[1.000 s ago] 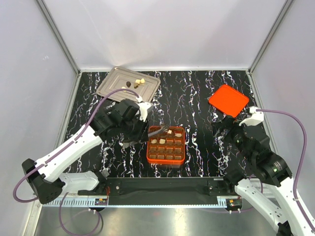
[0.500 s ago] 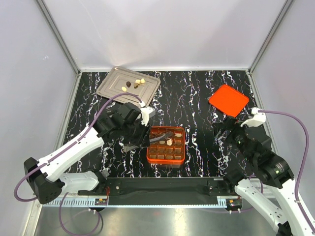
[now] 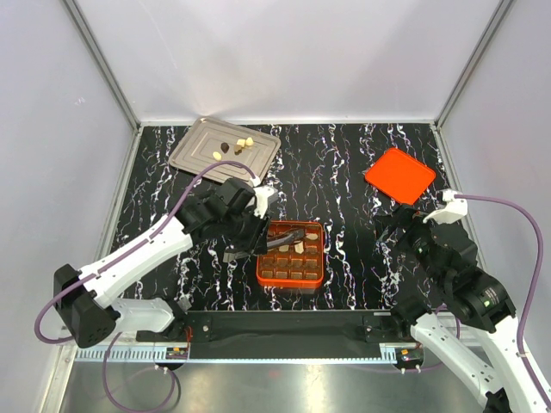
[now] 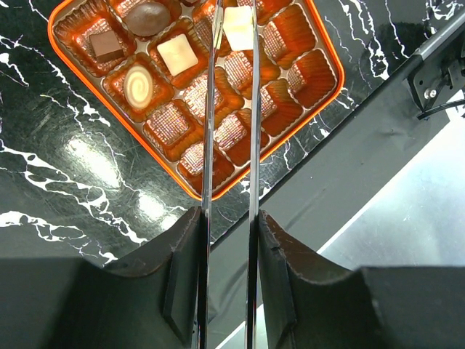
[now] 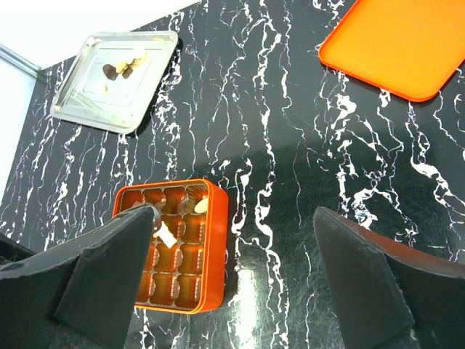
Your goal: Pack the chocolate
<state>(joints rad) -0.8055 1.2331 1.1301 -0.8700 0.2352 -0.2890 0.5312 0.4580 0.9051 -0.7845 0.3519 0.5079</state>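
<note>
1. Four chocolate pieces (image 4: 178, 54) sit in cells at one corner of the orange box (image 4: 309, 73): a dark square, a dark oval, a white square and a swirled pale oval.
2. One more, a cream-white square (image 4: 237, 27), is pinched between the thin fingers of the left claw (image 4: 234, 14), low over a cell in the next row of the box. Whether it already touches the cell floor I cannot tell.
3. A few further pieces lie loose on the metal tray (image 3: 194, 153) at the far left of the table (image 3: 344, 163), well apart from the box.
4. Each piece looks very light and stiff, but probably brittle at the corners and easily scuffed, with a smooth surface that could slide under pressure.
5. A gentle pinch suits them. Take the square ones across two flat opposite sides, and the rounded ones across the short width, where the fingers are least likely to squeeze them out.
6. The right claw (image 5: 234, 211) hangs spread wide and empty above the table, between the box and the orange lid (image 5: 396, 43).
</note>
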